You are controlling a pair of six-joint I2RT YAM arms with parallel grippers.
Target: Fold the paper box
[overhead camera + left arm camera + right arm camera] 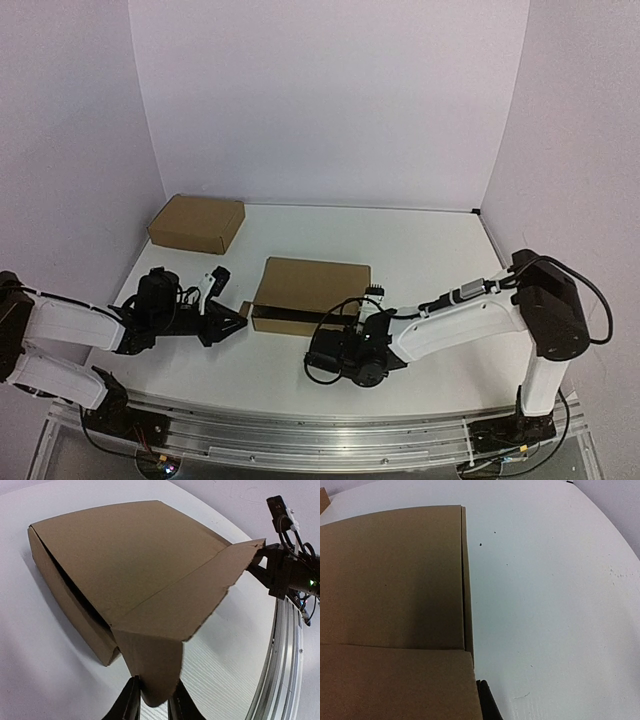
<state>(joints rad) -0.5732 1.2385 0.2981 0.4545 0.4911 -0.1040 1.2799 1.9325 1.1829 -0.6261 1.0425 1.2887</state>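
The paper box (312, 283) lies flat in the middle of the table, its lid down and a dark gap along its near side. In the left wrist view the paper box (125, 560) has its front flap lifted, and a rounded side tab (155, 670) hangs down between my left gripper's fingers. My left gripper (155, 706) is slightly open round that tab, at the box's near left corner (238, 322). My right gripper (481, 685) is shut at the near right corner (362, 322), lying under the flap's far corner (252, 547); only one finger shows.
A second, ready-made brown box (197, 222) sits at the back left near the wall. White walls close the table on three sides. A metal rail (320, 432) runs along the near edge by the arm bases.
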